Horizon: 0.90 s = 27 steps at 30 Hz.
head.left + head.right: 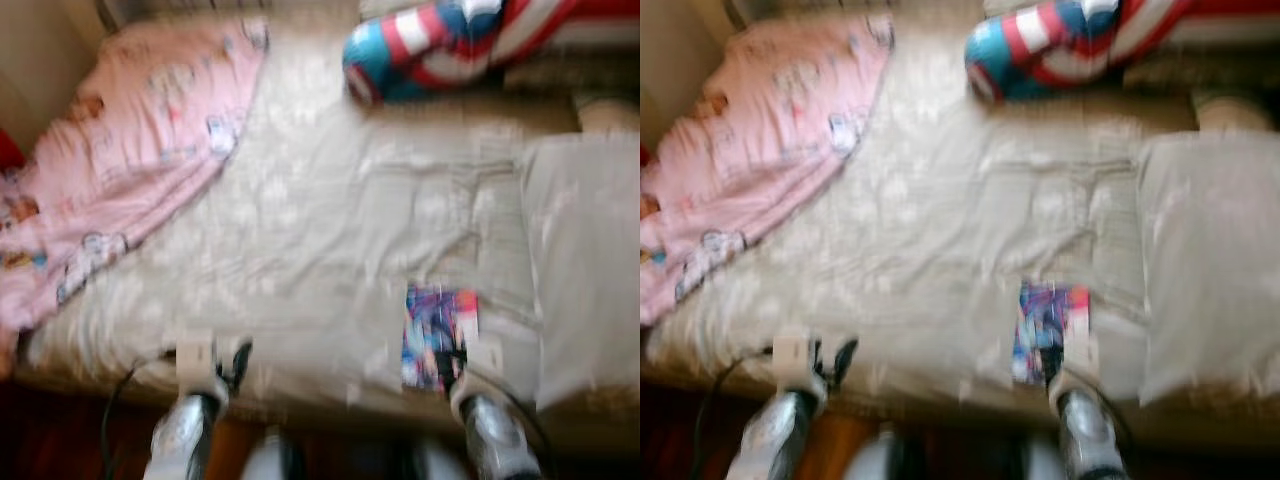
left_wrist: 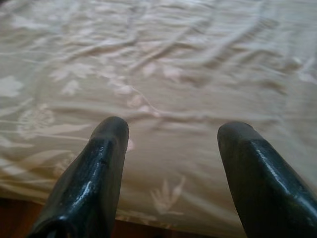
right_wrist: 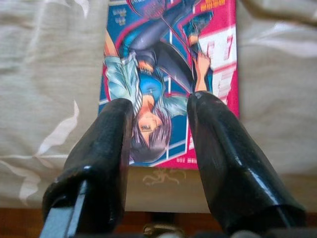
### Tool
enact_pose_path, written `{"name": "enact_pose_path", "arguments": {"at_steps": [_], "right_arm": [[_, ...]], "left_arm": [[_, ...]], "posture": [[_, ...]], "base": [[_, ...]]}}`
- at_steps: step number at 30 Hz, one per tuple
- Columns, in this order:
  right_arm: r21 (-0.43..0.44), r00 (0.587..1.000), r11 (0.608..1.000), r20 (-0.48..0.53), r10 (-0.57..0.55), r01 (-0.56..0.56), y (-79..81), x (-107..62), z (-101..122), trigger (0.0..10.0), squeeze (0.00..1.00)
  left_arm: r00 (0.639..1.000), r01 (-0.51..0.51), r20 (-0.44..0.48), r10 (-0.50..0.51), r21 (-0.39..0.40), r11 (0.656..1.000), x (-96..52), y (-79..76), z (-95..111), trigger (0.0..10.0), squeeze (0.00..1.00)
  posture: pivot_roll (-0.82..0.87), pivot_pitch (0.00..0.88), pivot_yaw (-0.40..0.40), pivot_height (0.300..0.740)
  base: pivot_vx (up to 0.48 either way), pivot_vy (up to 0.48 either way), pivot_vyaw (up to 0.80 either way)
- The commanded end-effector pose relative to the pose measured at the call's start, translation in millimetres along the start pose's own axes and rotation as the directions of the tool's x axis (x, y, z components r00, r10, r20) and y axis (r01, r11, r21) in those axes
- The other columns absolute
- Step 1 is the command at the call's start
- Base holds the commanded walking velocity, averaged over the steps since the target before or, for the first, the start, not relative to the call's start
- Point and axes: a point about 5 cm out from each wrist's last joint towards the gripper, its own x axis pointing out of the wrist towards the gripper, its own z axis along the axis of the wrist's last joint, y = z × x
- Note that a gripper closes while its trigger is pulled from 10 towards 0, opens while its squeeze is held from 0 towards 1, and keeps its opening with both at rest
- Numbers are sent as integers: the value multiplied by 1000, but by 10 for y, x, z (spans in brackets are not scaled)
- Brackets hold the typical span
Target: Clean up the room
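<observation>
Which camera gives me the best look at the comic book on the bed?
The right wrist view: the comic book lies sharp and close on the beige bedsheet, beyond the right gripper and its parted fingers. Both eye views show it small and blurred near the bed's front edge. The left wrist view faces bare sheet.

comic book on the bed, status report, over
Right gripper open, fingers over the comic book at the near bed edge, not gripped. Left gripper open over bare sheet. Nothing in the way.

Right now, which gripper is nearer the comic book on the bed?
Right. The right gripper hangs over the comic book's near edge; the left gripper is off to its left over bare sheet.
</observation>
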Motion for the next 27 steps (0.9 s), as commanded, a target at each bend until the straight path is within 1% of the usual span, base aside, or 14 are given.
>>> {"name": "enact_pose_path", "arguments": {"at_steps": [1,2,3,4,6,8,10,12,13,16,19,21,24,27], "right_arm": [[-15,996,1000,-91,8,-9,15,-71,-231,10000,0],[-19,993,1000,-114,10,-12,8,-84,-272,10000,0],[-19,993,1000,-114,10,-12,8,-84,-272,10000,0],[-20,991,1000,-130,8,-11,-8,-95,-303,10000,0],[-12,988,1000,-155,0,-2,-46,-106,-333,10000,0],[-11,987,1000,-160,-25,23,-104,-122,-354,10000,0],[-12,986,1000,-164,-28,26,-114,-129,-367,10000,0],[-37,980,999,-194,-30,23,-141,-169,-449,10000,0],[-37,980,999,-194,-30,23,-141,-169,-449,10000,0],[-14,973,999,-226,-39,37,-162,-233,-571,10000,0],[-19,962,999,-266,-54,51,-190,-291,-679,10000,0],[-28,955,998,-290,-67,61,-219,-342,-760,10000,0],[-52,941,996,-328,-88,75,-271,-407,-858,10000,0],[-61,935,995,-342,-89,73,-301,-439,-899,10000,0]], "left_arm": [[994,-64,-86,64,-2,998,-104,164,-221,10000,0],[989,-99,-115,96,-20,995,-123,216,-292,10000,0],[989,-99,-115,96,-20,995,-123,216,-292,10000,0],[985,-125,-122,122,-19,992,-134,273,-304,10000,0],[981,-169,-107,164,-36,985,-95,374,-225,10000,0],[978,-164,-139,154,-58,985,-43,413,-198,10000,0],[977,-158,-152,148,-57,986,-33,413,-203,10000,0],[970,-141,-204,131,-35,989,-46,382,-302,10000,0],[970,-141,-204,131,-35,989,-46,382,-302,10000,0],[938,-151,-317,142,-4,989,-184,354,-558,10000,0],[913,-141,-382,143,34,989,-305,312,-734,10000,0],[884,-185,-432,180,30,982,-408,322,-860,10000,0],[857,-204,-474,200,43,978,-494,325,-956,10000,0],[851,-203,-485,201,49,978,-511,317,-980,10000,0]], "posture": [[47,147,62,740],[39,135,56,740],[39,135,56,740],[20,125,50,740],[12,122,43,740],[33,103,34,740],[33,97,32,740],[31,73,27,740],[31,73,27,740],[25,65,26,740],[17,48,22,740],[21,44,18,740],[17,39,12,740],[17,37,10,740]], "base": [[0,0,0],[0,0,0],[0,0,0],[0,0,0],[0,0,0],[0,0,0],[0,0,0],[0,0,0],[0,0,0],[0,0,0],[0,0,0],[0,0,0],[0,0,0],[0,0,0]]}}
